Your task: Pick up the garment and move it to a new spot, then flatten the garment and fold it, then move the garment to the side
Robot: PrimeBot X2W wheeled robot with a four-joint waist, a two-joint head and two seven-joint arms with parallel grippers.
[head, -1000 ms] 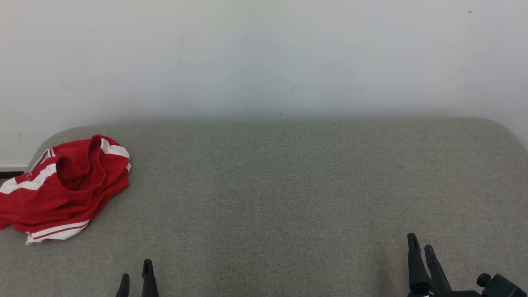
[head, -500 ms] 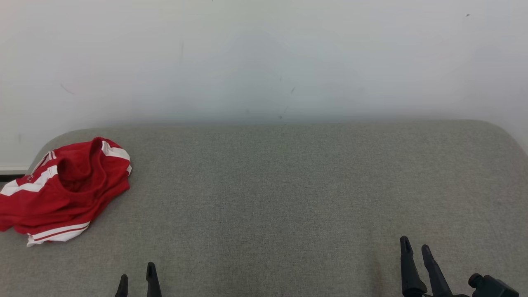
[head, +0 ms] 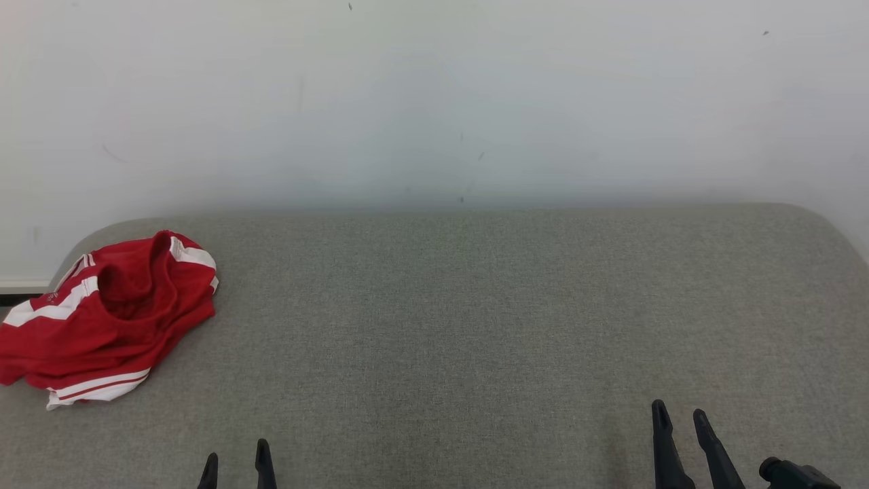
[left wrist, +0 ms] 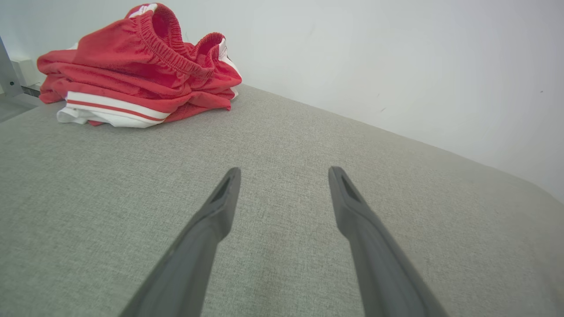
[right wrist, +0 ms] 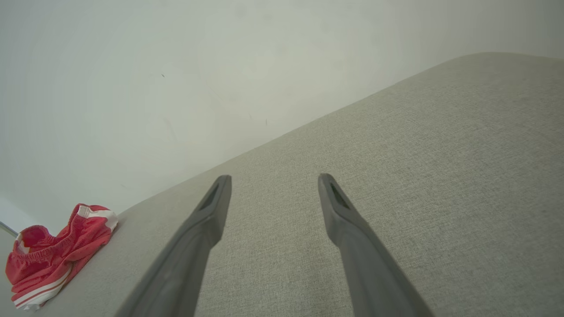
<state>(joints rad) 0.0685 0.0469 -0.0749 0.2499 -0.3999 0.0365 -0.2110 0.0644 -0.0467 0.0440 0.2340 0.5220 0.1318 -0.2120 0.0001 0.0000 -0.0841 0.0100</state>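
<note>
Presently catalogued, largest first. Item one, the wall point(head: 434, 102): plain white with faint scuffs, backing the whole scene. Item two, the worktop point(head: 461, 326): grey woven fabric cover, rounded far corners, broad bare middle. Item three, the garment point(head: 108, 319): red shorts with white stripes and a gathered elastic waistband, lying in a crumpled heap at the far left end of the worktop, close to the wall and touched by neither arm. Item four, the right claw point(head: 677, 409): low at the near right, two dark fingers spread apart and holding nothing, well apart from the garment. Item five, the left claw point(head: 237, 451): low at the near left, fingers likewise spread and empty, the nearer of the two to the heap, with bare fabric between. Step in hand, by judgement: the pick-up, not yet begun. Handling note: the left claw probably suits the reach. Aim for the raised waistband fold rather than the flat striped hem, descend with fingers wide, pinch cloth only so the cover beneath is not snagged, and lift until the trailing legs clear before carrying toward the bare middle.
</note>
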